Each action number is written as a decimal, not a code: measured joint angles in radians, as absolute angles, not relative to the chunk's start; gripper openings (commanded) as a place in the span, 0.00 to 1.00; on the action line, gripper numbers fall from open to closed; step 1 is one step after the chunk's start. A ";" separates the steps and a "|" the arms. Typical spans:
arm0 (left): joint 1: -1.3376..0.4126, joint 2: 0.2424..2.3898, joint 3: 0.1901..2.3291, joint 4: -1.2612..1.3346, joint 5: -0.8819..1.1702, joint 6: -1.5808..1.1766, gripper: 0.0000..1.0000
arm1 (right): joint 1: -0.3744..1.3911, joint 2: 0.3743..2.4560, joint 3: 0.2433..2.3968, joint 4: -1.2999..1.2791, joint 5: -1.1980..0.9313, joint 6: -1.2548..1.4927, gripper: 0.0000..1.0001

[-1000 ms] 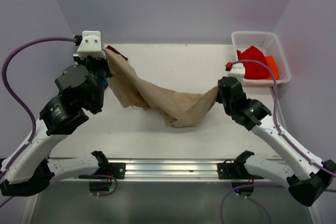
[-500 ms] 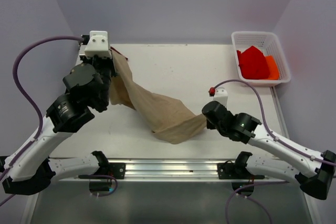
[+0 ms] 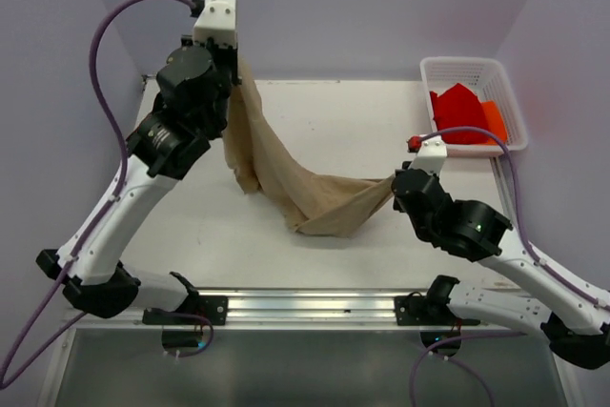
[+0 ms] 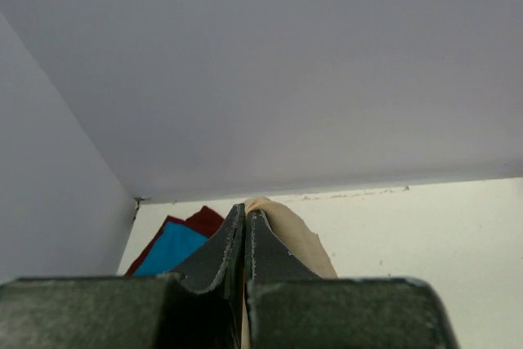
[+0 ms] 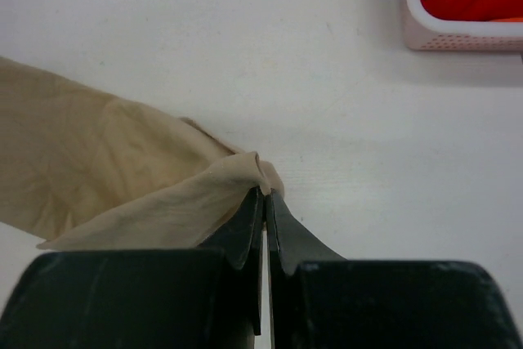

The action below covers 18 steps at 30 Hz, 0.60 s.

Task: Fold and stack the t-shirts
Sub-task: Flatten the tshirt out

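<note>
The tan t-shirt [image 3: 286, 173] hangs stretched between both grippers above the white table [image 3: 324, 111]. My left gripper [image 3: 236, 69] is raised high at the back left and shut on one end of it [image 4: 282, 226]. My right gripper [image 3: 393, 183] is low at the middle right and shut on the other end [image 5: 163, 194]. The shirt's lower fold rests on the table. The bright blue t-shirt [image 4: 167, 249] lies on the dark maroon t-shirt [image 4: 204, 220] at the table's back left corner, seen in the left wrist view and hidden by the arm from above.
A white basket [image 3: 496, 73] with red and orange cloth [image 3: 459, 113] stands at the back right; its corner shows in the right wrist view [image 5: 433, 34]. Purple walls close the back and sides. A metal rail [image 3: 305, 307] runs along the near edge.
My left gripper has moved back with its end of the tan shirt. My right gripper swung toward the near middle, then back right, with its end. The shirt hangs steeper.
</note>
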State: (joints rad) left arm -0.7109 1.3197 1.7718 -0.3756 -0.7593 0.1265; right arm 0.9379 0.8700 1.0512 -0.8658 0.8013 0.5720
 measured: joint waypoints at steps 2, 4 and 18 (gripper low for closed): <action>-0.652 1.401 1.853 -0.393 -0.686 0.104 0.00 | 0.938 0.867 1.084 -0.870 0.826 0.560 0.00; -0.579 1.482 1.935 -0.416 -0.606 0.070 0.00 | 0.938 0.860 1.107 -0.875 0.847 0.553 0.00; -0.110 1.735 2.103 -0.542 -0.212 -0.184 0.00 | 0.938 0.612 1.128 -1.034 0.989 0.604 0.00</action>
State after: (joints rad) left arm -0.1097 1.7351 2.1025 -0.5415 -0.2123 -0.1841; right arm 0.9379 0.6121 1.1278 -1.0344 0.9890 0.6037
